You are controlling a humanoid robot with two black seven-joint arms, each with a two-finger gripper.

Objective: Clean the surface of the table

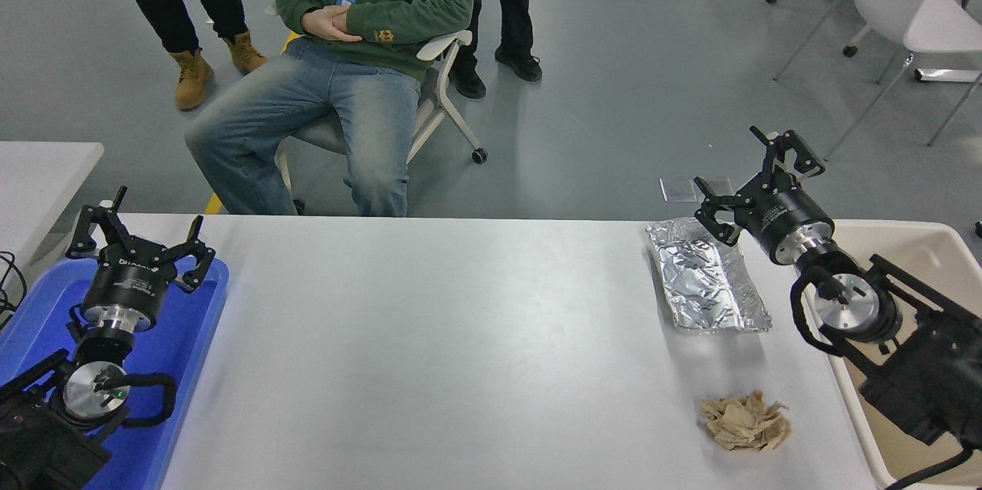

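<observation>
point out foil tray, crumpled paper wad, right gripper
foil tray [706, 283], head view, on its crinkled floor.
crumpled paper wad [744, 422], head view, on the middle of the wad.
right gripper [756, 172], head view, midway between its spread fingertips.

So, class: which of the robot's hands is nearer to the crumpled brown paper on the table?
The right hand. It hovers open above the foil tray, beyond the crumpled brown paper on the table's right side. The left hand is parked open over the blue tray at the far left.
</observation>
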